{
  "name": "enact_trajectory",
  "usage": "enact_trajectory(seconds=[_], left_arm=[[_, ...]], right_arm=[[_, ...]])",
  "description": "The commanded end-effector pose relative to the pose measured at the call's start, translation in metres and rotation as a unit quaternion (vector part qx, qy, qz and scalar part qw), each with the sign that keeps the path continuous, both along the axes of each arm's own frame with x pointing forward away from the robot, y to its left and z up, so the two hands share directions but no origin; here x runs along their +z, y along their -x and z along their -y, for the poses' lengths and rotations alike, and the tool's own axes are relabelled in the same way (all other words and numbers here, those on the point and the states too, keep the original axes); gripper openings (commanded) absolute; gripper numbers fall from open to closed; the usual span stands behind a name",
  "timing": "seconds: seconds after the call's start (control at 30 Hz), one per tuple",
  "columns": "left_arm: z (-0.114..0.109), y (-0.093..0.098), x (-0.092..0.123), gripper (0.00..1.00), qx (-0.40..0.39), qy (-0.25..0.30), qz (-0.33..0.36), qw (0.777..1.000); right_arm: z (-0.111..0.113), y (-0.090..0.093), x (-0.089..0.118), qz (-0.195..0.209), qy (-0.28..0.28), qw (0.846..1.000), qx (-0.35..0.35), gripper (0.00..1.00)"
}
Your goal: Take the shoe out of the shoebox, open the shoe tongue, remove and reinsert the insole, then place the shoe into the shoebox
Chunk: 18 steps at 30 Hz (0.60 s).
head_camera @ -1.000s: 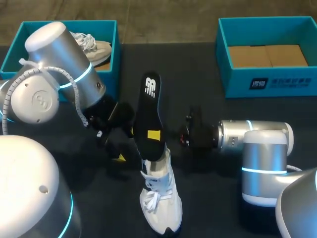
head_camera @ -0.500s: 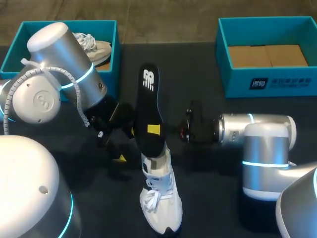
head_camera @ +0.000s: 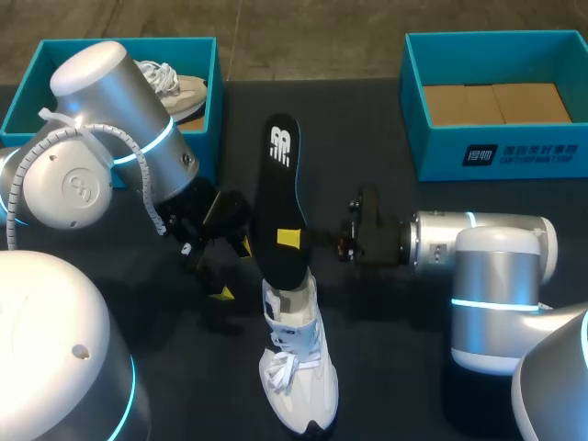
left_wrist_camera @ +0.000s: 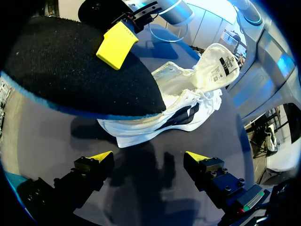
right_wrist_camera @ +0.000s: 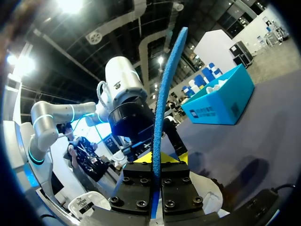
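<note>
Pinching the insole (head_camera: 279, 175), the right gripper (head_camera: 290, 241) has eased back slightly, and its lower end is out of the shoe (head_camera: 297, 367), so removal seems finished; the left gripper (left_wrist_camera: 148, 157) sits spread alongside.

the dark table (head_camera: 367, 156) has a left shoebox (head_camera: 213, 119) and a right shoebox (head_camera: 441, 152) at its far side, both teal and well apart. a white shoe (head_camera: 299, 367) sits on it near the front middle.

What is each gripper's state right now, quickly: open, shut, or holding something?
Left gripper: open, holding nothing.
Right gripper: shut on the insole.
</note>
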<state>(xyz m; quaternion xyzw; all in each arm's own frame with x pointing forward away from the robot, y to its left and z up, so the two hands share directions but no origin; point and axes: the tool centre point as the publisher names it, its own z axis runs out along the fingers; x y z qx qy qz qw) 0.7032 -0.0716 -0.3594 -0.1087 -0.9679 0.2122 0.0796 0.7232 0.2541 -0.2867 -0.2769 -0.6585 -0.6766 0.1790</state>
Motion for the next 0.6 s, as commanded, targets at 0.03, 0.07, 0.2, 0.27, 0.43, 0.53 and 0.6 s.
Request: enact_trajectory(seconds=[0.03,0.07,0.2,0.27,0.43,0.53,0.6], left_arm=[[0.0,0.0,-0.001,1.0,0.0,0.0,0.001,1.0],[0.0,0.0,-0.001,1.0,0.0,0.0,0.001,1.0],[0.0,0.0,-0.001,1.0,0.0,0.0,0.001,1.0],[0.0,0.0,-0.001,1.0,0.0,0.0,0.001,1.0],[0.0,0.0,-0.001,1.0,0.0,0.0,0.001,1.0],[0.0,0.0,-0.001,1.0,0.0,0.0,0.001,1.0],[0.0,0.0,-0.001,1.0,0.0,0.0,0.001,1.0]], right_arm=[[0.002,0.004,0.002,-0.001,0.002,1.0,-0.009,0.0],[0.002,0.004,0.002,-0.001,0.002,1.0,-0.009,0.0],[0.002,0.004,0.002,-0.001,0.002,1.0,-0.009,0.0],[0.002,0.004,0.002,-0.001,0.002,1.0,-0.009,0.0],[0.002,-0.002,-0.006,0.0,0.008,1.0,-0.016,0.0],[0.003,-0.005,-0.012,-0.004,0.01,1.0,-0.021,0.0],[0.004,-0.005,-0.016,-0.007,0.008,1.0,-0.024,0.0]])
